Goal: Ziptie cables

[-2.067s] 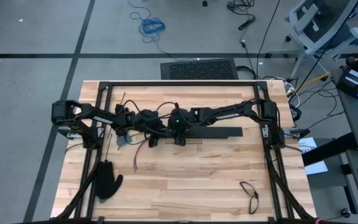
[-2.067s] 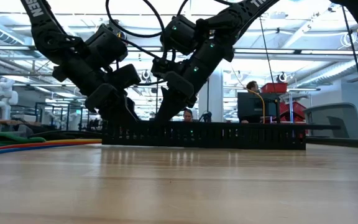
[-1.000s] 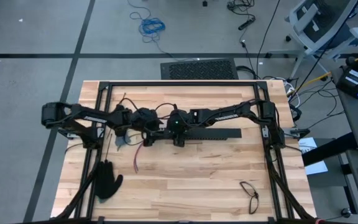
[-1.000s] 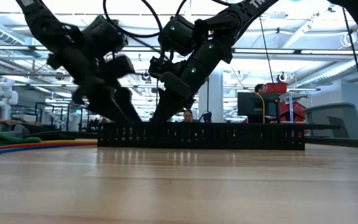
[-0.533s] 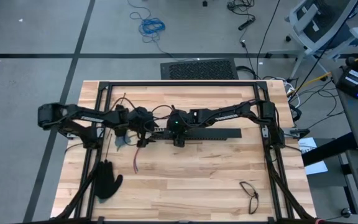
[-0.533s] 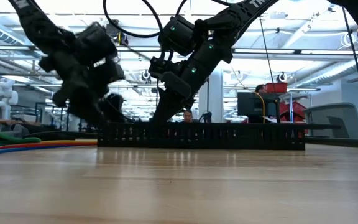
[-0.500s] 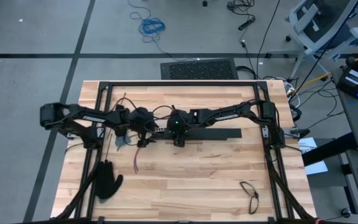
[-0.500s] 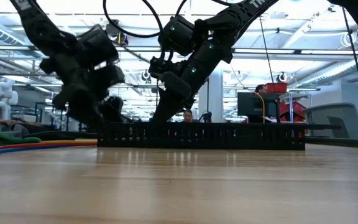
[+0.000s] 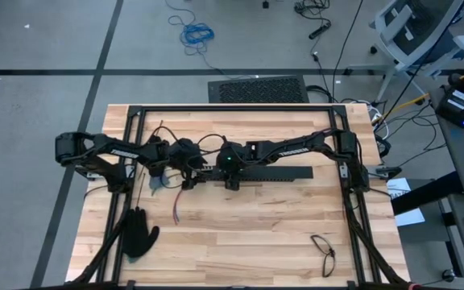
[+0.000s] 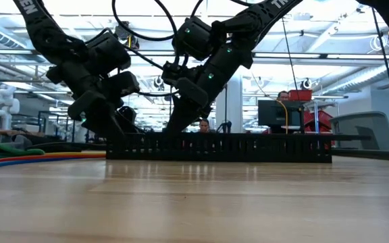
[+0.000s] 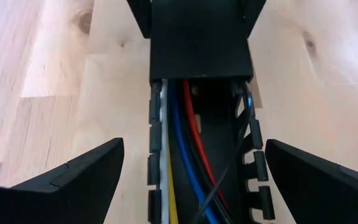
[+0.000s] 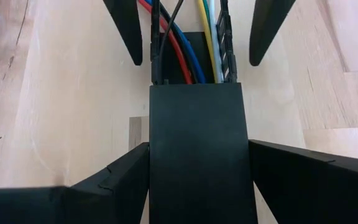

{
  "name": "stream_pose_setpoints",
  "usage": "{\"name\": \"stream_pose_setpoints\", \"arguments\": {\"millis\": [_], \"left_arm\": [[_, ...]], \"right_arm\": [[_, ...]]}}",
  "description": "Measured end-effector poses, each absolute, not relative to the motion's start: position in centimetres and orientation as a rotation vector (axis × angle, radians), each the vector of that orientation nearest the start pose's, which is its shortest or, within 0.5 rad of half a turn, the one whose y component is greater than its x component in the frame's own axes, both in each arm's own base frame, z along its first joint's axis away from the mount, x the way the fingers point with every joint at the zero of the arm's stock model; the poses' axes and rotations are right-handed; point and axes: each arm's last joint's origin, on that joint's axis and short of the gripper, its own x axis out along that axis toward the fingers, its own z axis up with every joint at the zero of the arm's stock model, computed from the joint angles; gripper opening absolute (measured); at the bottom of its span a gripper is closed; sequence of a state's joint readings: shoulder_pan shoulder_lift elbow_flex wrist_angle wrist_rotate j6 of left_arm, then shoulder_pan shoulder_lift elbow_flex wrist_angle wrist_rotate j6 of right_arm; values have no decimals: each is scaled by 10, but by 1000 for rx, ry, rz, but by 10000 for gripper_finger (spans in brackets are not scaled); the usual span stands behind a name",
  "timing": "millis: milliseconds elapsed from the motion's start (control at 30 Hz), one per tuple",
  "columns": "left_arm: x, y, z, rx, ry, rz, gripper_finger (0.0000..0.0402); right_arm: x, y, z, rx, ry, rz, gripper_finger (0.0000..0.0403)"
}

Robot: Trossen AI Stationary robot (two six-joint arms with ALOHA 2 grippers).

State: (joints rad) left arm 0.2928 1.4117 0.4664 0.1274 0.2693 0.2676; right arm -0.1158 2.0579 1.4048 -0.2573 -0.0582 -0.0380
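Note:
A long black slotted bar (image 9: 280, 172) lies across the table's middle. The cables (image 11: 182, 155), white, yellow, blue and red, run inside its open channel, and a thin dark strip (image 11: 229, 168) crosses them. Their loose tail (image 9: 176, 209) trails onto the wood toward the near edge. My left gripper (image 11: 194, 146) is open at the bar's left end, one finger on each side of the channel and clear of it. My right gripper (image 12: 197, 148) is shut on the bar's covered stretch, just to the right of the left gripper (image 9: 192, 177). My right gripper pinches the bar's closed cover (image 12: 160, 168) between its two fingers (image 12: 104, 180), one on each long side. They come slanting down from the table's right and lie along the bar. The bar rests flat on the table.
A black glove (image 9: 139, 234) lies near the front left corner and a pair of glasses (image 9: 325, 254) near the front right. Black frame rails (image 9: 232, 107) run along the table's far and side edges. More coloured cables (image 10: 19, 156) lie at the left in the low view.
My left gripper has drawn a little toward the table's left edge, along the bar, and has rolled slightly. Its fingers have opened wide apart. The bar and the cables lie as before.

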Motion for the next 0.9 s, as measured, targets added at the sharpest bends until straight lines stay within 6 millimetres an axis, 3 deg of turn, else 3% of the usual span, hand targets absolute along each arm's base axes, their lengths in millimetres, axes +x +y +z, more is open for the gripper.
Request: {"name": "stream_pose_setpoints", "arguments": {"millis": [600,900], "left_arm": [[229,67,134,-19,742,-30,381],[229,68,134,-53,734,-36,330]], "right_arm": [[431,-48,159,46,910,-40,247],[431,-49,159,47,910,-45,247]]}}
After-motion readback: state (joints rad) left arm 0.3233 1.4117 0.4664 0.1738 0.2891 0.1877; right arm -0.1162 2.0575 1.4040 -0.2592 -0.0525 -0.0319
